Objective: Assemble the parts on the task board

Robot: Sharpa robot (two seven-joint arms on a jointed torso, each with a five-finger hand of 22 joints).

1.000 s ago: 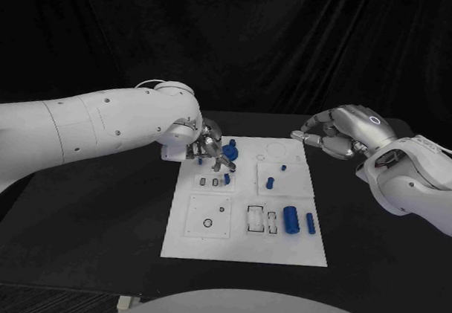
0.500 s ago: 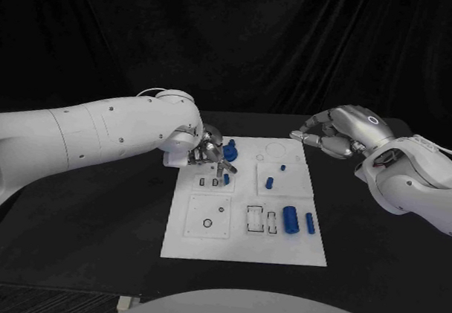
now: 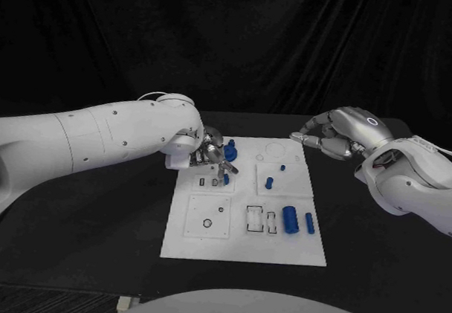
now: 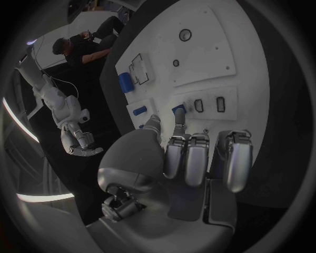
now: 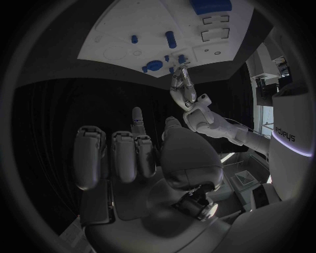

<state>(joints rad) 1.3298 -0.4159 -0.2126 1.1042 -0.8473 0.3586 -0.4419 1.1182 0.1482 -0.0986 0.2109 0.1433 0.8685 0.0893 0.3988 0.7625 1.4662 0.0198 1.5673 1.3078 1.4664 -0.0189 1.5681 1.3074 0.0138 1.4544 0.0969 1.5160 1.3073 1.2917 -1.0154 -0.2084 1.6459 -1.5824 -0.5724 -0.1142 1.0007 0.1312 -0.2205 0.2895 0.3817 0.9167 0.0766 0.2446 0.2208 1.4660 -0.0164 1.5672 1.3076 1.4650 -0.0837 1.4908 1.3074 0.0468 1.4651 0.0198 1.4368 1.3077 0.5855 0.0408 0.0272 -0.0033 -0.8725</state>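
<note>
Left hand (image 3: 213, 155) over the far-left corner of the task board (image 3: 242, 242), fingers (image 4: 179, 117) stretched down, tips close together and touching a small blue part (image 4: 178, 109) by the two small rectangular slots; whether the part is actually pinched or only touched, cannot tell. In the head view a blue part (image 3: 230, 151) sits right at that hand's fingertips, other blue parts above it toward the board's far edge. Right hand (image 3: 342, 132) hovers off the board's far-right corner, above the black table (image 3: 81, 210), fingers (image 5: 116, 153) curled in toward the palm with nothing in them. On the board: a short blue peg (image 3: 270, 182) and a tiny blue piece (image 3: 285, 166) in the far-right panel, two bigger blue cylinders (image 3: 298, 221) lying side by side in the near-right panel next to the rectangular outlines, a small ring mark in the near-left panel. Right wrist view shows the left hand from across, fingertips down on the board beside the blue parts.
</note>
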